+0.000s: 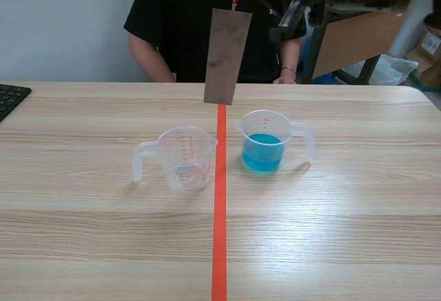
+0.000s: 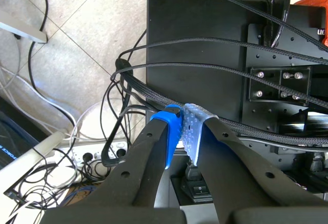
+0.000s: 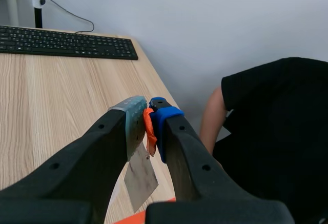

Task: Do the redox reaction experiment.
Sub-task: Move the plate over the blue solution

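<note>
The pale wood-grain table (image 1: 83, 246) fills the near ground, split down its middle by an orange-red tape line (image 1: 219, 246) that runs away toward the person (image 1: 186, 25) in a black short-sleeved top on the far side. Just left of the line stands an empty clear measuring cup (image 1: 185, 158), handle outward. Just right of it is a second cup (image 1: 265, 141), partly filled with blue liquid (image 1: 262, 155), handle also outward. The two cups stand apart from each other. A dull brown-grey metal strip (image 1: 226, 56) hangs upright in the air above the line's far end, clear of both cups. The right gripper (image 3: 148, 119) is raised over the table, its pads clamped on an orange tab (image 3: 149, 131) at the strip's top. The left gripper (image 2: 182, 126) is off the table, its pads pressed together with nothing between them. Below it are a tiled floor (image 2: 61, 55), loose cables (image 2: 31, 193), a white power strip (image 2: 89, 156) and a black base plate (image 2: 195, 44). A black keyboard (image 1: 10, 98) lies at the table's left edge, before a plain light wall (image 3: 205, 19). The empty cup has red graduation marks, and a cardboard box (image 1: 431, 43) beyond the table has a label, but both are too small to read.
</note>
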You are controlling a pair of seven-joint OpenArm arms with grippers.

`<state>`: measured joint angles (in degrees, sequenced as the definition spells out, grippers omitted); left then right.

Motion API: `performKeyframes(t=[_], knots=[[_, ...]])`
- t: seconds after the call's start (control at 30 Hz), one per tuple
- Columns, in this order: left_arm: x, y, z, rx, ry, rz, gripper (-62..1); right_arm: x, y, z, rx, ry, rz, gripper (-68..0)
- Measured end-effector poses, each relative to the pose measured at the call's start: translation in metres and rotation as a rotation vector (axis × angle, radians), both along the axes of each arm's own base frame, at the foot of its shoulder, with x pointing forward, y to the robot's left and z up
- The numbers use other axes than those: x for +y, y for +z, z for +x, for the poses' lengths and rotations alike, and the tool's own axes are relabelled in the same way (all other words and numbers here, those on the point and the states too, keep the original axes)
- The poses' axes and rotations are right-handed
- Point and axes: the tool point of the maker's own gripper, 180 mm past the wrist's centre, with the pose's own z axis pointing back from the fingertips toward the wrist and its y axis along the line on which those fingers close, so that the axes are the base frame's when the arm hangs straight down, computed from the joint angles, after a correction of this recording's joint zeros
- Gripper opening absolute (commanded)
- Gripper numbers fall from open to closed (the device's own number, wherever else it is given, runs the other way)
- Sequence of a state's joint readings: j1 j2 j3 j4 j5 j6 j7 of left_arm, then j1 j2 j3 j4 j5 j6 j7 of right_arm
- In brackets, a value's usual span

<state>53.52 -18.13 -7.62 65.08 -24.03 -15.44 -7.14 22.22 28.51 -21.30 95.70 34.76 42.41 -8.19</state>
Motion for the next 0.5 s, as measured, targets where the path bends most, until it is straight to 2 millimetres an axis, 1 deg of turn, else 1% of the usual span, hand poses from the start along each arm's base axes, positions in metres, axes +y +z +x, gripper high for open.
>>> performKeyframes(t=[0.13, 0.3, 0.4, 0.5], knots=[[0.0, 0.0, 0.0, 0.0, 0.0, 0.0, -57.8, -0.021, 0.002, 0.004, 0.025, -0.032, -0.022, -66.0], [0.0, -0.001, -0.002, 0.012, -0.002, -0.001, -57.8, -0.04, 0.0, 0.007, 0.025, -0.065, -0.076, -66.0], [-0.001, -0.005, -0.009, 0.057, -0.009, -0.001, -57.8, -0.046, -0.002, 0.008, 0.025, -0.075, -0.101, -66.0], [-0.001, -0.007, -0.013, 0.082, -0.012, -0.002, -57.8, -0.047, -0.002, 0.008, 0.028, -0.076, -0.099, -66.0]])
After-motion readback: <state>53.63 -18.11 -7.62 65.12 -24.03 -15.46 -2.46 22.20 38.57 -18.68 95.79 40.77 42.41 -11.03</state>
